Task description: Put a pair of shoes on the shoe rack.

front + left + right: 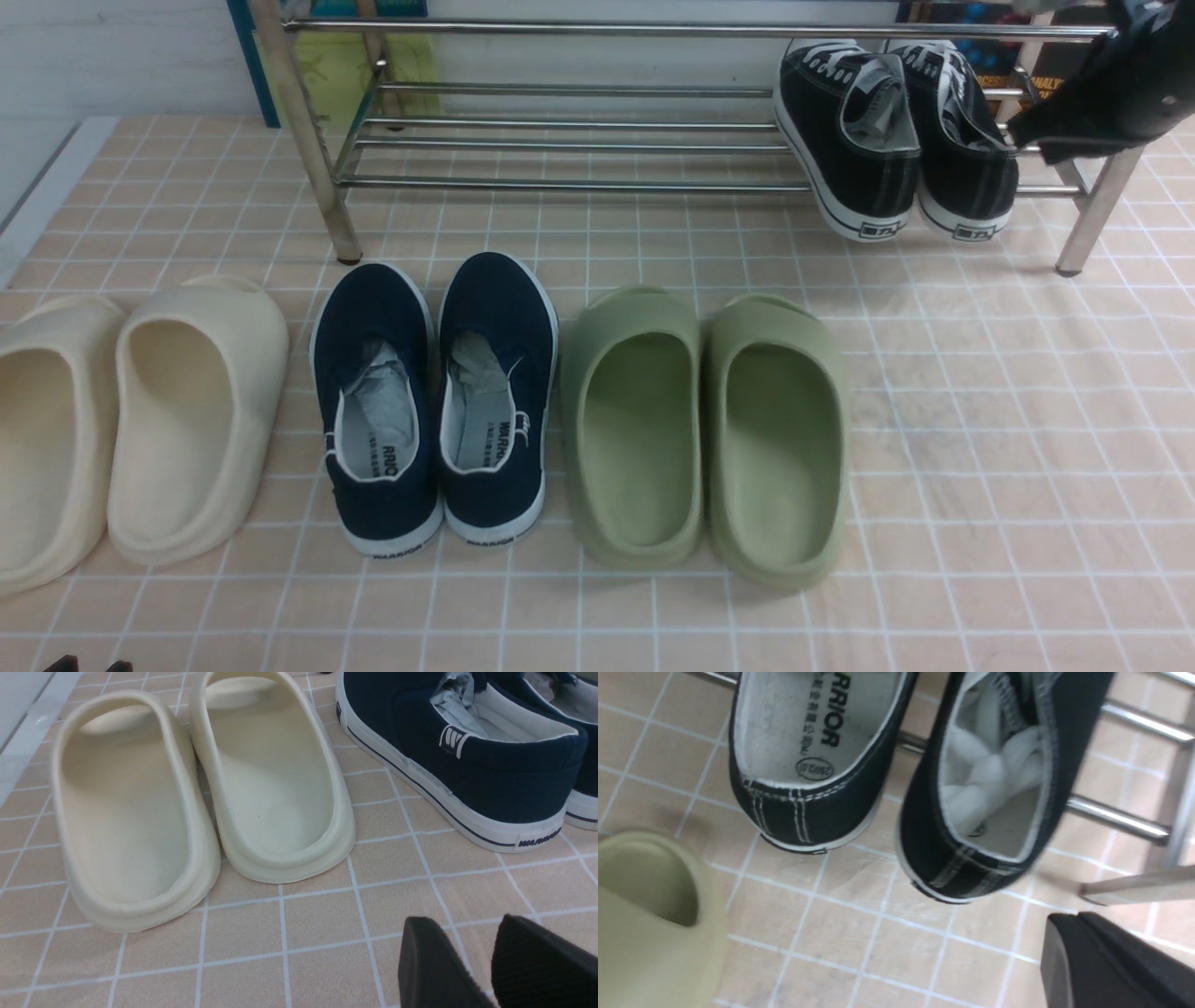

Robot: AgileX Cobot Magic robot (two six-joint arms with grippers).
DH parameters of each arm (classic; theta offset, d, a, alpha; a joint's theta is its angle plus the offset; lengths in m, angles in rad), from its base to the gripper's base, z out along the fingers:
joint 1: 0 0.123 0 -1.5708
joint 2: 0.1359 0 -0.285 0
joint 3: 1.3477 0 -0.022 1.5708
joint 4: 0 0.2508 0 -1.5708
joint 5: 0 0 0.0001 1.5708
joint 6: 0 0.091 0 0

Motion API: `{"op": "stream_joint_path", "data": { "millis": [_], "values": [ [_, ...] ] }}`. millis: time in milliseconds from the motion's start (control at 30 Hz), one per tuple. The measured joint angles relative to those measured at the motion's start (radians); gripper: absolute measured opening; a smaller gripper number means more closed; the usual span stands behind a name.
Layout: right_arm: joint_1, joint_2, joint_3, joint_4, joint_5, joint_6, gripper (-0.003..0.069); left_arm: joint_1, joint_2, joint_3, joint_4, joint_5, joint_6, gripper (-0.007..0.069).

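Right hand (1064, 947): closed, holding nothing, at the far right corner of the surface (980, 420), just beside the outer shoe of the pair. Sneakers (859, 177): black, white laces, side by side on the lower bars at the right end of the rack (560, 145), toes pointing in, heels tipped down over its front bar. Rack: chrome tubes, standing along the far edge. Left hand (472, 926): open, fingers apart, empty, above bare tile pattern at the near left corner. Near row, left to right: cream slippers (196, 411), navy slip-ons (383, 411), green slippers (635, 420); each pair side by side, heels toward the near edge.
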Motion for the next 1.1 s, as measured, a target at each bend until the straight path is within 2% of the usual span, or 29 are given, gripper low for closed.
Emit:
{"op": "stream_joint_path", "data": {
  "millis": [233, 433, 500, 533, 667, 700, 800, 833, 933, 1100],
  "values": [
    [0.0, -0.255, 0.003, -0.146, 0.095, 0.077, 0.0, 0.0, 0.0, 0.0, 0.0, 0.0, 0.0, 0.0238],
    [0.0, -0.605, 0.164, -0.257, 0.005, 0.169, 0.0001, 0.0, 0.0, 0.0, 0.0, 0.0, 0.0, 0.0239],
    [0.0, -0.732, 0.31, -0.324, -0.102, 0.224, 0.0001, 0.0, 0.0, 0.0, 0.0, 0.0, 0.0, 0.0239],
    [0.0, -0.744, 0.31, -0.331, -0.102, 0.231, 0.0001, 0.0, 0.0, 0.0, 0.0, 0.0, 0.0, 0.0239],
    [0.0, -0.973, 0.652, -0.464, -0.374, 0.447, 0.0001, 0.0, 0.0, 0.0, 0.0, 0.0, 0.0, 0.0239],
    [0.0, -0.983, 0.668, -0.468, -0.386, 0.472, 0.0001, 0.0, 0.0, 0.0, 0.0, 0.0, 0.0, 0.0239],
    [0.0, -1.139, 0.968, -0.513, -0.58, 0.67, 0.0005, 0.0, 0.0, 0.0, 0.0, 0.0, 0.0, 0.0239],
    [0.0, -1.145, 0.968, -0.513, -0.58, 0.67, 0.0005, 0.0, 0.0, 0.0, 0.0, 0.0, 0.0, 0.0239],
    [0.0, -1.223, 1.22, -0.52, -0.693, 0.776, 0.0008, 0.0, 0.0, 0.0, 0.0, 0.0, 0.0, 0.0239],
    [0.0, -1.258, 1.433, -0.529, -0.854, 0.809, 0.001, 0.0, 0.0, 0.0, 0.0, 0.0, 0.0, 0.0239]
  ]
}}
